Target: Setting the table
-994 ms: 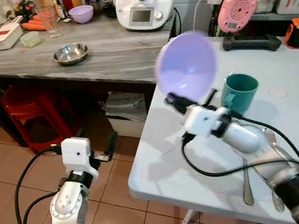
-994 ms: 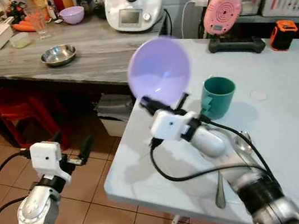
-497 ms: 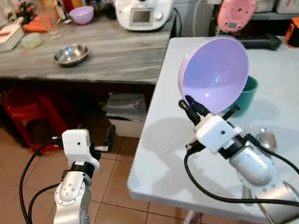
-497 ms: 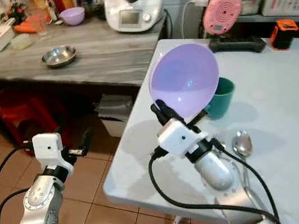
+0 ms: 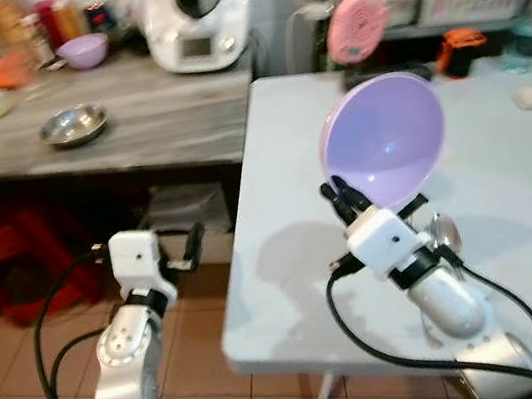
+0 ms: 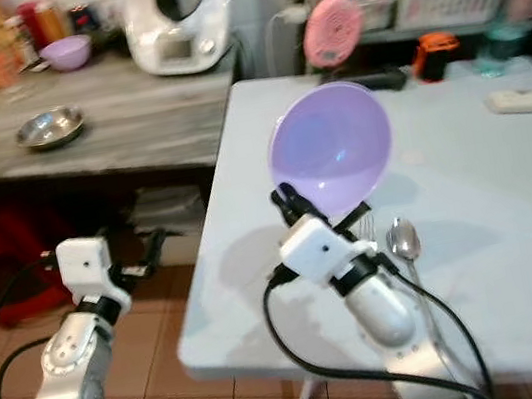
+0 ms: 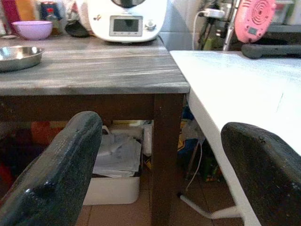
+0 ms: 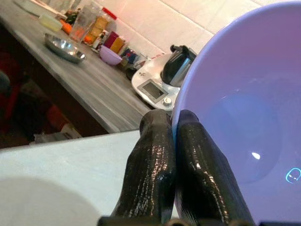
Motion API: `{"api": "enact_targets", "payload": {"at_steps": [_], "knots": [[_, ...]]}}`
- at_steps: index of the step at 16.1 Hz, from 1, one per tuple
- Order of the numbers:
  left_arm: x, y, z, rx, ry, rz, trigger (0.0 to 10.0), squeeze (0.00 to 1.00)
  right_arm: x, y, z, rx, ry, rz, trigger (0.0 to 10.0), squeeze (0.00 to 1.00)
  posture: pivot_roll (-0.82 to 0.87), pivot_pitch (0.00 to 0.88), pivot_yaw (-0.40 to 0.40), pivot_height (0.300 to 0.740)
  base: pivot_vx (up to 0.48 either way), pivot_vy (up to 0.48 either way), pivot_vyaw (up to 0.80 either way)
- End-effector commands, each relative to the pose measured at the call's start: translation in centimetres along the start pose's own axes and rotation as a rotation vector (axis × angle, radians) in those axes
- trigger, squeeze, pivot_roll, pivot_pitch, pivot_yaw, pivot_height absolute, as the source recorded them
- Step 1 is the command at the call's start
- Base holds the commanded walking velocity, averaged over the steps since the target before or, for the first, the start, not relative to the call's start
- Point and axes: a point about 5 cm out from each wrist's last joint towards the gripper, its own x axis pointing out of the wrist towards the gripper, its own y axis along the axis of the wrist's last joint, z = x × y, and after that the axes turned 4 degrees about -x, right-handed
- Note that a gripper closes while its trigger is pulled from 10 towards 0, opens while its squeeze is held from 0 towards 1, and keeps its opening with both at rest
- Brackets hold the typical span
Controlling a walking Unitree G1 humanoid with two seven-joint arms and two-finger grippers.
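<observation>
A lilac plastic bowl (image 5: 383, 140) is held up on edge above the white table (image 5: 276, 137), its hollow facing me. My right gripper (image 5: 344, 197) is shut on the bowl's lower rim; in the right wrist view its fingers (image 8: 162, 165) pinch the bowl (image 8: 244, 117) between them. A spoon (image 6: 401, 239) and a fork lie on the table just right of that arm. My left gripper (image 5: 194, 243) hangs open beside the table's left edge, over the tiled floor; its two fingers (image 7: 61, 174) stand wide apart with nothing between them.
A grey wooden counter (image 5: 153, 126) at the left carries a steel bowl (image 5: 73, 125), a second lilac bowl (image 5: 84, 51) and a white kitchen machine (image 5: 192, 19). A pink device (image 5: 358, 27), an orange tool (image 5: 463, 49) and a basket stand at the table's far side.
The camera has swung right, so the whole scene has shifted left. The bowl has moved right and turned, and now hides the green mug that showed behind it.
</observation>
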Motion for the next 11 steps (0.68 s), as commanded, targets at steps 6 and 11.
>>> {"api": "enact_targets", "payload": {"at_steps": [6,11], "knots": [[-0.11,0.24,-0.38,0.012,0.011,0.012,10.0,0.00,0.33,0.71,0.18,-0.003,0.008,0.028,10.0,0.00,-0.02,0.000,0.034,0.740,0.000,0.385,0.00],[-0.06,0.27,-0.48,0.019,0.016,0.014,10.0,0.00,0.28,1.00,0.24,-0.016,0.012,0.041,10.0,0.00,-0.02,0.000,0.035,0.740,0.000,0.401,0.00]]}}
